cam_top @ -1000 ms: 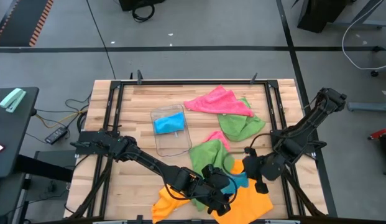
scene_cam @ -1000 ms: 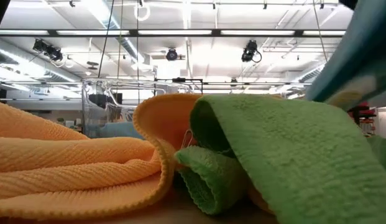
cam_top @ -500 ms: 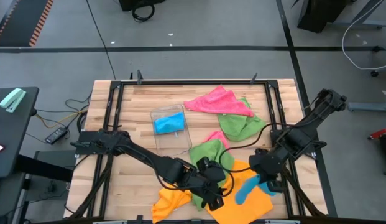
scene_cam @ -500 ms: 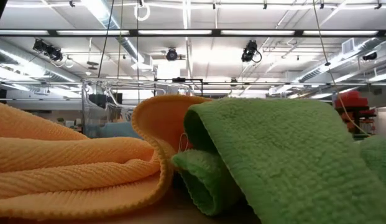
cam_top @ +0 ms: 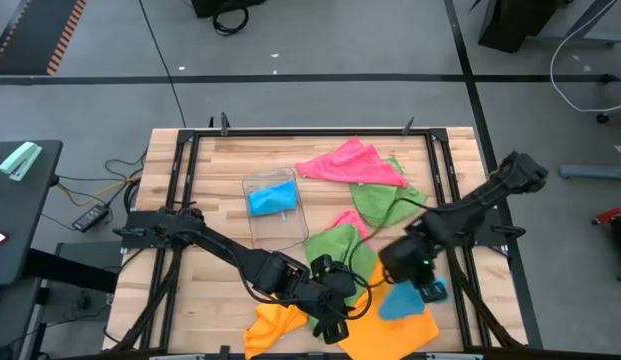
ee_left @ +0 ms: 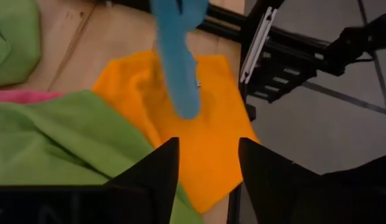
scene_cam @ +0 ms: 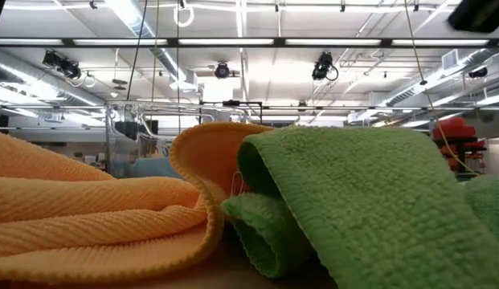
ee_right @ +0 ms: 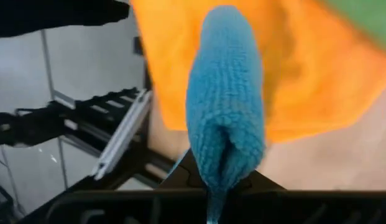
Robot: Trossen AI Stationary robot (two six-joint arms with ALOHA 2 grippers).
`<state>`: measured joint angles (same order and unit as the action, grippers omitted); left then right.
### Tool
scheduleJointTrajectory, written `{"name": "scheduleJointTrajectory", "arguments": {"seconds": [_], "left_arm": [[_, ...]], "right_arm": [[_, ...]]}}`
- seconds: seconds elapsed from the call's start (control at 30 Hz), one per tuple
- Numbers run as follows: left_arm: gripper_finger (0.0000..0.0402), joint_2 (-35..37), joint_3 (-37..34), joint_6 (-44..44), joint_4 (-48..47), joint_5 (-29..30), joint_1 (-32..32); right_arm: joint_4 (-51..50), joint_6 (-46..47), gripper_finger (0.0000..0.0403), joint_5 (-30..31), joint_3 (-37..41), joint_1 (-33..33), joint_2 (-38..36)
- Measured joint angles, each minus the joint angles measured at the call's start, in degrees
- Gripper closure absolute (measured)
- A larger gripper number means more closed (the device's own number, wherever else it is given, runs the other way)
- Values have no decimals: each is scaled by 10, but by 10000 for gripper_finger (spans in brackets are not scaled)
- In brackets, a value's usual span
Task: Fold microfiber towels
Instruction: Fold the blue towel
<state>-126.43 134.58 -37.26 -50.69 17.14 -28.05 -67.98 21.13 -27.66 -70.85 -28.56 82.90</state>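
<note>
No legible text, labels, brands or numbers in any view. Nothing readable on the towels, the table or the arms. Room background likewise carries no readable signs.

Towel in tray; towels heaped right.

Right tool clamped — left tool parted

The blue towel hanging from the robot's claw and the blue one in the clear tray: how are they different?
The blue towel in the right gripper hangs in a long, narrow drape over the orange towel; the blue towel in the tray lies bunched and flat. The first is pinched by shut fingers; the second is untouched, inside the clear plastic tray on the wooden table. Both look alike in colour and soft cloth.
</note>
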Motion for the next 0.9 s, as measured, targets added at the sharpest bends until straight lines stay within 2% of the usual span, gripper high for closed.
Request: {"name": "scheduleJointTrajectory", "arguments": {"seconds": [0.13, 0.3, 0.43, 0.7, 0.9], "left_arm": [[229, 0, 0, -10, -13, -14, 1], [230, 0, 0, -29, -24, -45, -1], [229, 0, 0, -30, -25, -46, -7], [229, -1, 0, -42, -37, -47, -16], [235, 1, 0, -59, -63, -45, -30]], "right_arm": [[-3, -84, 397, 13, 0, 52, 39], [-28, -170, 397, 97, 0, 105, 69], [-29, -209, 397, 138, 0, 137, 77], [17, -210, 397, 170, 1, 132, 105], [44, -136, 397, 221, 1, 104, 107]]}}
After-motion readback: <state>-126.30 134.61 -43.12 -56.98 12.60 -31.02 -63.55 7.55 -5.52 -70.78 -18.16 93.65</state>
